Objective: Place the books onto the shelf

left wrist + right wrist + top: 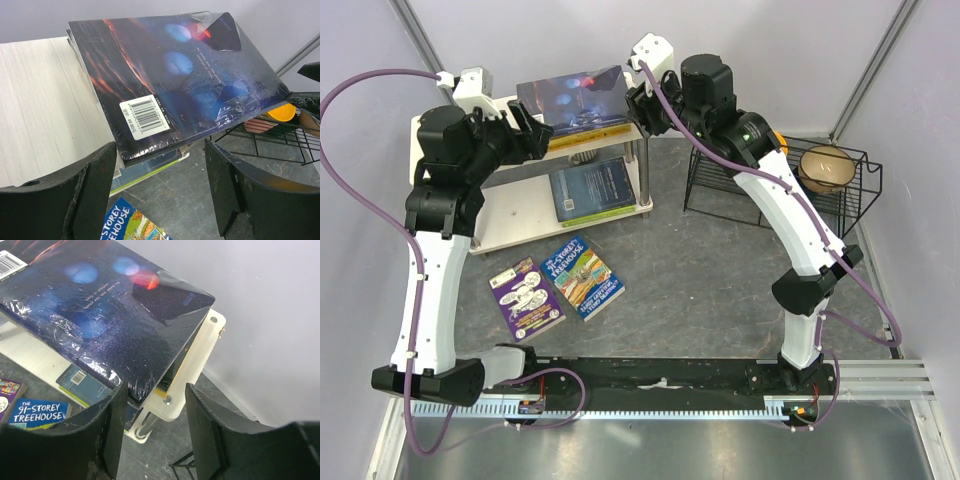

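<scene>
Galaxy book (190, 75), glossy dark blue, barcode sticker (145, 117), tilts atop shelf (45, 100); left tool (160, 165) and right tool (154, 410) gape, seemingly empty.

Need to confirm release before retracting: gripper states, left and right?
Left gripper: open, holding nothing; dark galaxy book corner lies just ahead.
Right gripper: open, holding nothing, at that book's other end.

Bright, even light falls from overhead, and shadows are soft and faint. The shrink-wrapped dark galaxy book (190, 85), just ahead of the left pincer (160, 147) and above the right pincer (156, 390), catches crinkled white glare. Both wrist views blur their own near fingers (90, 190), while the book's barcode (145, 117) is sharp.
</scene>
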### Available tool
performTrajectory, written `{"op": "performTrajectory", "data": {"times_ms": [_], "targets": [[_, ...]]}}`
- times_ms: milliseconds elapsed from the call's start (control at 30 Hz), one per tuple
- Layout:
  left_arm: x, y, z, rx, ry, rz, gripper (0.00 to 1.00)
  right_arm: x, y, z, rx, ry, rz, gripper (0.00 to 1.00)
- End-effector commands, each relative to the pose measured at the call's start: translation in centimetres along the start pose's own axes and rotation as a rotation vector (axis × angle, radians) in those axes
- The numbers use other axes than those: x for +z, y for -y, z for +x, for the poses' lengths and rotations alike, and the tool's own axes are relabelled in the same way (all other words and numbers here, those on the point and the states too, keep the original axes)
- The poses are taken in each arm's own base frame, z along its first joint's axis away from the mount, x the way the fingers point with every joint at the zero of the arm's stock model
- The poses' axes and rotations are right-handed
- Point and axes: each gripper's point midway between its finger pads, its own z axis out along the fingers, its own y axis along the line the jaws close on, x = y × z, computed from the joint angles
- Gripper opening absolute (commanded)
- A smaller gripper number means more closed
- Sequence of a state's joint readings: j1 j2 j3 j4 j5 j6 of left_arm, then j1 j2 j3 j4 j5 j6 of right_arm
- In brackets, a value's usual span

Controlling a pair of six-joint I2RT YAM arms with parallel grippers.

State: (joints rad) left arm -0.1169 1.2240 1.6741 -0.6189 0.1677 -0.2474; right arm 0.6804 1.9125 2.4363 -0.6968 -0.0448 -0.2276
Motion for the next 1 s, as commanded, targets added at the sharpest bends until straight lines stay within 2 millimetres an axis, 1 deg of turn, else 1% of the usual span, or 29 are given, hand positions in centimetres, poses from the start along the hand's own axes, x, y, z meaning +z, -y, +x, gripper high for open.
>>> {"op": "performTrajectory", "data": {"times_ms": [0,33,133,200,300,500,567,733,967], "targets": [[-0.2,1.1,-2.1,-0.026,0.060,0.046,0.77,-1.3,-0.3,-2.4,0.016,0.079,-0.033,0.59],[-0.3,1.1,-2.0,-0.028,0.058,0.045,0.77,-1.3,-0.4,-2.4,0.016,0.080,-0.036,0.62],[-0.3,1.1,-2.1,-0.035,0.061,0.045,0.76,-0.9,-0.7,-1.5,0.024,0.059,-0.047,0.69],[-0.3,1.1,-2.1,-0.038,0.063,0.045,0.76,-0.6,-0.9,-0.9,0.028,0.042,-0.053,0.69],[-0.2,1.1,-2.1,-0.041,0.064,0.043,0.75,0.0,-1.1,0.0,0.039,0.021,-0.057,0.68],[-0.2,1.1,-2.3,-0.043,0.068,0.044,0.75,0.7,-0.9,0.5,0.045,0.014,-0.059,0.62],[-0.1,1.1,-2.3,-0.044,0.069,0.044,0.75,0.7,-0.8,0.3,0.045,0.020,-0.059,0.58],[0.1,1.1,-2.4,-0.042,0.071,0.045,0.75,1.1,-0.5,-0.2,0.047,0.038,-0.051,0.54],[0.8,1.0,-2.9,-0.046,0.080,0.038,0.75,1.6,-0.4,-0.6,0.052,0.055,-0.047,0.52]]}}
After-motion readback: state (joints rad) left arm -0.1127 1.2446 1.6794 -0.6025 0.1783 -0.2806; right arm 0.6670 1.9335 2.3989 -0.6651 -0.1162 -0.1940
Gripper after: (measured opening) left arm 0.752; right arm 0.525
